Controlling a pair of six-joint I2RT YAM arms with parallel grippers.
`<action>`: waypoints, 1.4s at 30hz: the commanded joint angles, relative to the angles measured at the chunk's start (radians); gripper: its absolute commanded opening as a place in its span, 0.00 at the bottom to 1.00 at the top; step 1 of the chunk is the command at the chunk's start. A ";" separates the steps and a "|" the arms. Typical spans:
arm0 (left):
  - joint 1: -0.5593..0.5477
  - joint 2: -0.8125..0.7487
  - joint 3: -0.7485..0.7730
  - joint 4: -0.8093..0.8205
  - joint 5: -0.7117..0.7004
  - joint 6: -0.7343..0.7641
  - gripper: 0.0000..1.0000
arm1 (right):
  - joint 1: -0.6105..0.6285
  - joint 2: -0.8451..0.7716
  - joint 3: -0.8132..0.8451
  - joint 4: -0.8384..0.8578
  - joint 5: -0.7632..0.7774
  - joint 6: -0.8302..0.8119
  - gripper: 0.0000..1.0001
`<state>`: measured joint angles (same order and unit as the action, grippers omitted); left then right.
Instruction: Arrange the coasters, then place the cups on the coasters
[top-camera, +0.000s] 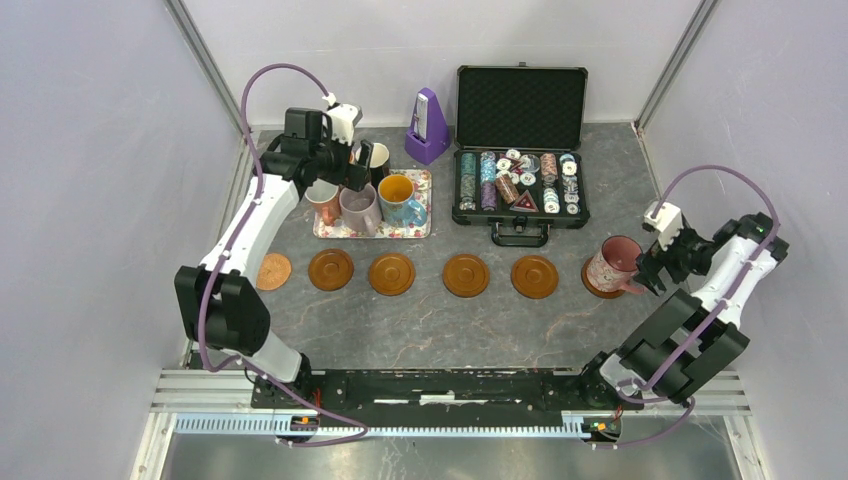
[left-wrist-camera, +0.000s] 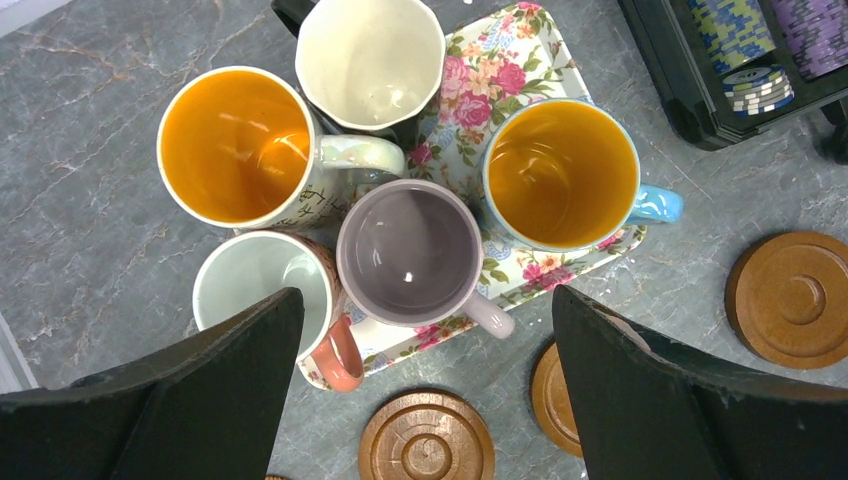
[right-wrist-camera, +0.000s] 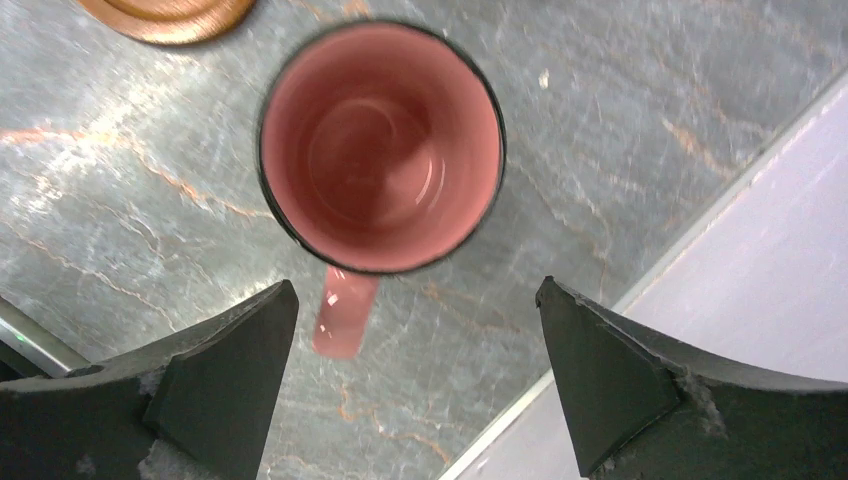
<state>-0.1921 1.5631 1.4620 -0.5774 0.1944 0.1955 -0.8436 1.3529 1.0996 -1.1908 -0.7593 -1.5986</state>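
Six brown coasters lie in a row across the table, from the leftmost coaster (top-camera: 273, 271) to the rightmost coaster (top-camera: 598, 288). A pink cup (top-camera: 614, 263) (right-wrist-camera: 380, 145) stands on the rightmost one, its handle (right-wrist-camera: 344, 312) pointing at my right gripper (top-camera: 649, 270) (right-wrist-camera: 415, 290). That gripper is open just to the right of the cup and holds nothing. My left gripper (top-camera: 352, 172) (left-wrist-camera: 425, 300) hangs open above several cups on a floral tray (left-wrist-camera: 520, 45): a lilac cup (left-wrist-camera: 410, 250), a blue cup (left-wrist-camera: 560, 172), a white cup with an orange inside (left-wrist-camera: 235, 145), a cream-lined cup (left-wrist-camera: 370, 60) and a salmon-handled cup (left-wrist-camera: 250, 285).
An open black case of poker chips (top-camera: 520, 190) sits behind the middle coasters, with a purple metronome (top-camera: 428, 127) to its left. The right wall's lower edge (right-wrist-camera: 700, 240) runs close beside the pink cup. The left wall stands close to the tray.
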 joint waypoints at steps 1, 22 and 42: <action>-0.004 0.018 0.048 -0.001 0.039 0.061 1.00 | 0.093 -0.053 0.048 -0.064 -0.032 0.067 0.98; 0.138 0.151 0.271 -0.156 0.013 -0.165 1.00 | 1.052 0.090 0.208 0.623 0.345 1.025 0.96; 0.178 0.015 0.093 -0.135 -0.100 -0.163 1.00 | 1.509 0.692 0.684 0.688 0.572 1.187 0.85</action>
<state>-0.0204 1.6203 1.5509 -0.7242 0.1234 0.0765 0.6376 1.9747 1.6798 -0.5682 -0.2188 -0.4808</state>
